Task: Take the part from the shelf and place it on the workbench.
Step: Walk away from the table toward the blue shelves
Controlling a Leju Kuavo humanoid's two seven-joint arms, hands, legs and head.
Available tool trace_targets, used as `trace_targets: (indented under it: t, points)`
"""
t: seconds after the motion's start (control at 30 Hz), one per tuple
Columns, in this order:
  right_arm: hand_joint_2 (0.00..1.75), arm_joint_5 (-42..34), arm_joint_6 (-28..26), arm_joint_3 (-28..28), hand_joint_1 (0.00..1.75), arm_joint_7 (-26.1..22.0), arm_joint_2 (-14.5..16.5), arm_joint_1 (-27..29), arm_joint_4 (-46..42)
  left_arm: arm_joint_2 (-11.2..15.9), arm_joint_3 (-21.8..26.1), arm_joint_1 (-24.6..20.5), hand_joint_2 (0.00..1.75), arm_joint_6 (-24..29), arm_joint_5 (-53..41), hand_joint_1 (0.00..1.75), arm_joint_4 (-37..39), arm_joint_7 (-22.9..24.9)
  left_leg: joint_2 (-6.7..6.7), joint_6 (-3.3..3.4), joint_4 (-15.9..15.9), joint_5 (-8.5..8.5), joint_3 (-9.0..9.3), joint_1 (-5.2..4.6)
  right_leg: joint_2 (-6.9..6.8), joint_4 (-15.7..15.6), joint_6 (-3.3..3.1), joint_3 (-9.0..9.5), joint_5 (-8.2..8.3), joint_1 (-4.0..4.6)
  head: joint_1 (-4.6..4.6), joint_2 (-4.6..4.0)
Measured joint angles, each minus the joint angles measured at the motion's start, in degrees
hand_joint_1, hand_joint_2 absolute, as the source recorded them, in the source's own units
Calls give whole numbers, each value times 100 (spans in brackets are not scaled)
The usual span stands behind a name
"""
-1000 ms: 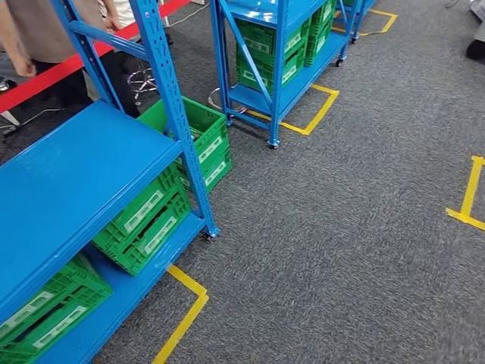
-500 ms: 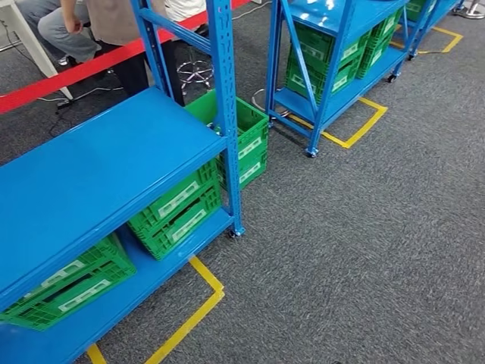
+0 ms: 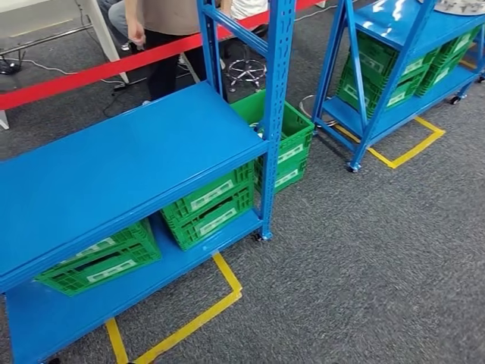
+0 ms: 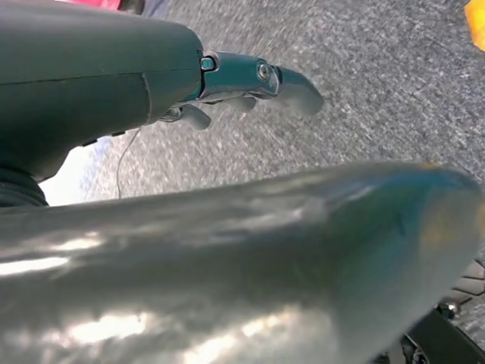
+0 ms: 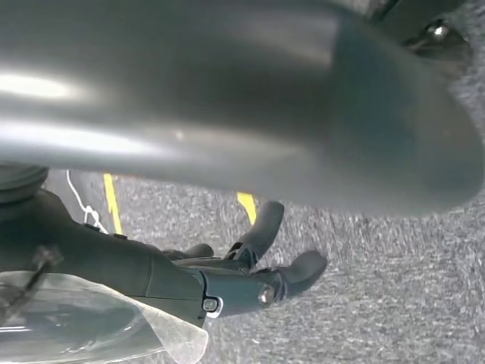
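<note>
A blue shelf unit [image 3: 126, 159] stands in front of me on the left, and its upper deck is bare. A second blue shelf unit [image 3: 395, 30] stands at the back right, with something pale grey [image 3: 460, 6] on its top deck at the picture's edge; I cannot tell what it is. My left hand [image 4: 251, 80] hangs over grey carpet with its fingers stretched out and nothing in them. My right hand [image 5: 258, 280] also hangs over the carpet, fingers apart and bare. A clear plastic film [image 5: 86, 326] lies against its base; I cannot tell what that is.
Green crates [image 3: 208, 201] sit on the near shelf's bottom deck, with another [image 3: 286, 136] behind its post. A red barrier tape [image 3: 114, 68] runs behind the shelf, and a person [image 3: 166, 23] stands beyond it. Yellow floor tape [image 3: 229, 280] marks the shelf bays. Open carpet lies to the right.
The whole picture has slid to the right, so the camera has turned left. The near shelf now shows more of its front, and the far shelf sits nearer the right edge.
</note>
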Motion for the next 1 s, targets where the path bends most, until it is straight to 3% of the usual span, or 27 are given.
trace_targets:
  t: [0.03, 0.07, 0.1, 0.17, 0.2, 0.27, 0.3, 0.33, 0.4, 0.47, 0.53, 0.57, 0.63, 0.7, 0.73, 0.77, 0.8, 0.87, 0.9, 0.93, 1.0]
  points:
    - [0, 2, -1, 3, 0, -1, 0, -4, -1, -1, 0, 9, 0, 8, 1, 0, 9, 0, -58, -35, -6, 13, -23, 11, -66, 13, -46, 8, 5, 4, -1, 1]
    - [0, 3, -3, 5, 0, -2, -1, -5, -2, -1, 0, 18, 0, 15, 1, 0, 21, 1, -16, -66, 23, -5, -45, 13, -133, 5, -89, 11, 13, 6, -5, 0]
    - [0, 5, -9, 8, 0, -4, -1, -1, -2, -1, 0, 21, 0, 21, 2, 0, 31, 1, 110, -93, 132, -78, -99, 9, -210, -6, -132, 20, 19, 5, -28, 1]
    - [0, 6, -18, 11, 0, -11, -2, 9, -3, -4, 0, 6, 0, 32, 2, 0, 44, 2, 476, -132, 699, -393, -363, 0, -383, -21, -204, 35, 12, 24, -67, -1]
    - [0, 5, -20, 13, 0, -14, -2, 17, -3, -6, 0, -5, 0, 34, 2, 0, 48, 2, 586, -144, 1103, -577, -558, 3, -476, -21, -227, 39, 0, 42, -84, -1]
    - [0, 4, -16, 20, 0, -19, -2, 25, -3, -10, 0, -9, 0, 37, 2, 0, 53, 2, 648, -149, 1658, -735, -827, 8, -655, -21, -251, 55, -27, 69, -84, -1]
    - [0, 4, -15, 25, 0, -22, -2, 23, -3, -10, 0, 0, 0, 38, 2, 0, 55, 2, 659, -139, 1650, -654, -820, 7, -733, -21, -254, 70, -42, 77, -85, -1]
    - [0, 4, -14, 31, 0, -26, -2, 18, -3, -8, 0, 9, 0, 40, 2, 0, 56, 2, 684, -118, 1430, -476, -709, 2, -805, -21, -251, 95, -60, 83, -86, -1]
    - [0, 4, -12, 41, 0, -33, -2, 10, -3, -2, 0, 12, 0, 43, 2, 0, 59, 2, 869, -44, 710, -90, -342, -40, -941, -18, -222, 147, -108, 105, -86, -1]
    - [0, 4, -7, 47, 0, -38, -2, 7, -3, 1, 0, -16, 0, 47, 2, 0, 64, 2, 1046, 30, 211, 5, -98, -97, -1076, -12, -167, 185, -159, 136, -81, -1]
    - [0, 4, 0, 58, 0, -45, -2, -17, -5, 0, 0, -20, 0, 55, 8, 0, 70, 2, 997, 74, 86, -45, -60, -118, -1216, -26, -112, 223, -181, 149, -71, 0]
    - [0, 4, 2, 66, 0, -49, -2, -36, -10, -3, 0, -3, 0, 60, 13, 0, 74, 2, 937, 92, 61, -28, -55, -106, -1213, -25, -86, 228, -200, 142, -64, 1]
    - [0, 4, 2, 80, 0, -63, -2, -61, -19, -1, 1, 23, 0, 79, 21, 0, 84, 2, 824, 138, -10, 6, -24, -65, -940, 196, -37, 123, -356, 129, -43, 0]
    - [0, 2, 2, 87, 0, -74, -2, -51, -20, 3, 2, 3, 0, 98, 25, 0, 89, 1, 696, 169, -29, 21, -20, -42, -590, 876, -13, -243, -662, 119, -14, -1]
    - [0, 1, 3, 90, 0, -75, -2, -33, -19, 2, 2, -12, 0, 102, 28, 0, 91, -2, 613, 176, -28, 23, -22, -42, -518, 1259, -6, -459, -784, 118, -7, 0]
    - [0, 0, 3, 93, 0, -75, -2, -13, -19, -2, 1, -17, 0, 103, 30, 0, 92, -5, 526, 179, -27, 22, -18, -42, -490, 1508, -2, -621, -811, 118, -4, -1]
    - [0, 1, 3, 96, 0, -77, -2, 3, -19, -5, 1, -14, 0, 103, 32, 0, 93, -9, 437, 176, -24, 19, -10, -41, -476, 1553, -1, -692, -727, 117, -2, 0]
    - [0, 2, 2, 99, 0, -84, -2, 16, -19, -12, 0, -3, 0, 107, 36, 0, 95, -15, 274, 156, -13, 7, 11, -33, -389, 1036, -4, -537, -295, 103, -1, 0]
    - [0, 2, 2, 102, 0, -90, -2, 18, -19, -13, 0, -5, 0, 110, 37, 0, 96, -17, 199, 132, 7, -8, 9, -37, -236, 667, -9, -396, -106, 84, 1, 0]
    - [0, 2, 2, 109, 0, -96, -2, 19, -19, -14, 0, -12, 0, 113, 37, 0, 97, -18, 125, 104, 33, -21, -6, -39, -96, 364, -24, -259, 8, 64, 0, -1]
    - [0, 2, 3, 132, 0, -119, -2, 19, -20, -14, 0, -17, 0, 117, 37, 0, 98, -20, -14, 32, 62, -25, -54, -34, 62, 107, -77, -124, 30, 52, 0, -1]
